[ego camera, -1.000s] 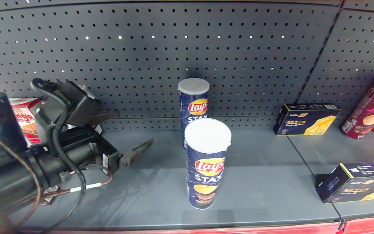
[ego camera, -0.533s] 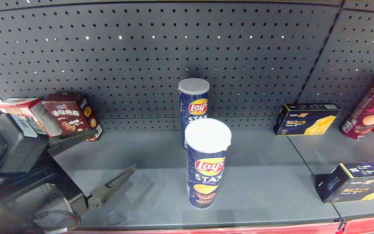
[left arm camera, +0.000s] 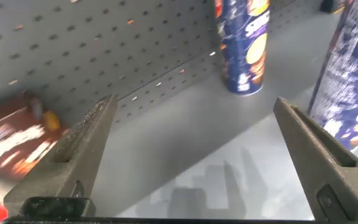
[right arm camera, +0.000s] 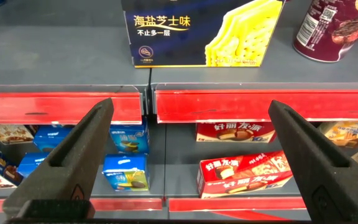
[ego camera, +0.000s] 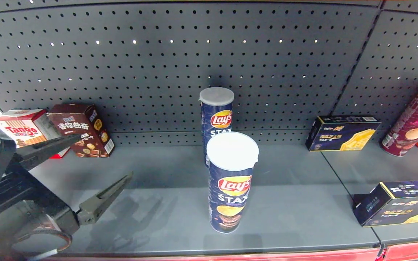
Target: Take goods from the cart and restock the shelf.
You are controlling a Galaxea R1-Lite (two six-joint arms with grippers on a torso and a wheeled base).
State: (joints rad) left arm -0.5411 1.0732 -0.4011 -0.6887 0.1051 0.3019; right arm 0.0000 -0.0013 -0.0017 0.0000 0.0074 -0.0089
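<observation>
A dark grey shelf [ego camera: 296,203] with a pegboard back [ego camera: 158,54] is filling the head view. Two blue chip cans are standing upright on it in a row running front to back: the front can [ego camera: 232,181] is sitting mid-shelf and the rear can [ego camera: 216,112] is standing just behind it, near the pegboard.

The left gripper [ego camera: 105,156] is hovering well to the left of the cans, above the shelf, with its jaws spread wide and nothing between them. Its upper finger is lying close in front of a brown cookie box [ego camera: 82,130], which is leaning beside a red wafer box [ego camera: 24,130]. The right gripper [right arm camera: 191,107] is also gaping wide and carrying nothing, facing the shelf's red price rail [right arm camera: 61,107].

With both cans looking placed, the step in hand is probably going back to the cart. Doing it well means drawing the left arm straight out, keeping clear of the tall front can and the brown cookie box.
</observation>
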